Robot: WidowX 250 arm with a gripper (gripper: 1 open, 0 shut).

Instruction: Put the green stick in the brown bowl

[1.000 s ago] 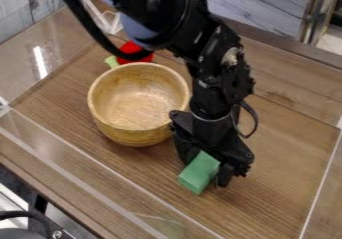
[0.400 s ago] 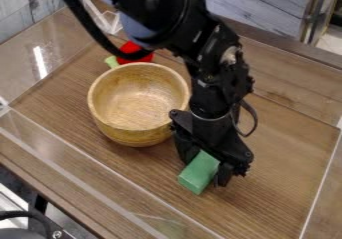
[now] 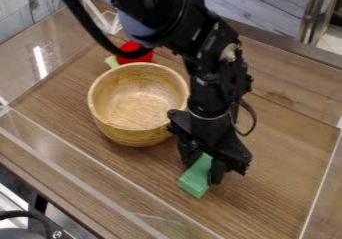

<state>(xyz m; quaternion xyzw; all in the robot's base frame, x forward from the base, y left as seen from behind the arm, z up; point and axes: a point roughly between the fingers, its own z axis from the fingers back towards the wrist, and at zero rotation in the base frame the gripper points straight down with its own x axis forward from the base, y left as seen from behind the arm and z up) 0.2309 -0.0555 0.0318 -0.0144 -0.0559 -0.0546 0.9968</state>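
Observation:
The green stick [image 3: 197, 180] lies on the wooden table, just right of the brown bowl [image 3: 138, 103]. My gripper [image 3: 209, 163] points straight down over the stick's far end, its black fingers closed against that end. The near end of the stick pokes out toward the camera. The bowl is wooden, round and holds nothing that I can see. It stands a short way left of the gripper, nearly touching the arm's lower part.
A red object [image 3: 130, 53] with a green piece beside it sits behind the bowl. The table [image 3: 287, 133] has a raised clear rim along its front and left edges. Bare wood lies to the right of the arm.
The fingers have drawn together on the stick's far end. The stick's near end has shifted slightly. The arm stays in place.

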